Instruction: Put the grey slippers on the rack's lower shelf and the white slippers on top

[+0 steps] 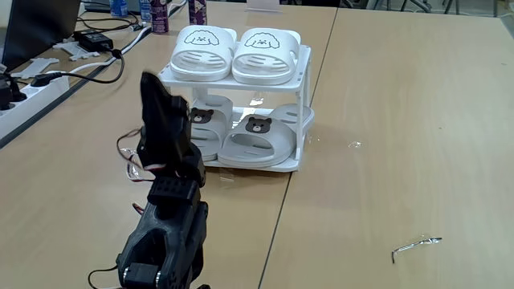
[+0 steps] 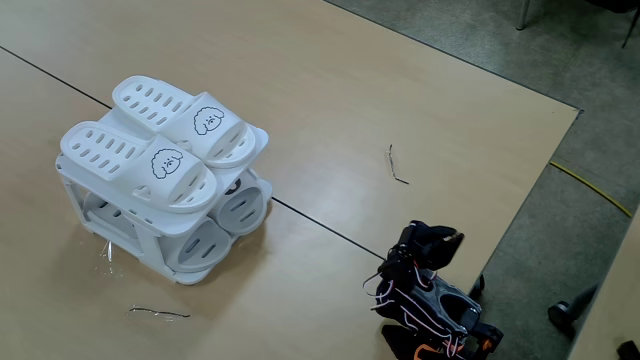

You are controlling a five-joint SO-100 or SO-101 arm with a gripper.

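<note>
Wooden desk (image 1: 401, 120) is seen carrying the rack (image 1: 303, 96): two white slippers (image 1: 233, 54) are counted on top, two grey slippers (image 1: 253, 140) on the lower shelf (image 1: 285, 166). Claw (image 1: 157, 84) is folded back nearby, its jaws shut. Rack could be knocked if it's swung carelessly.

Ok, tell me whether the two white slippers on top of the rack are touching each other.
Touching. In a fixed view the white slippers sit side by side on the rack, their inner edges pressed together with no gap between them.
</note>
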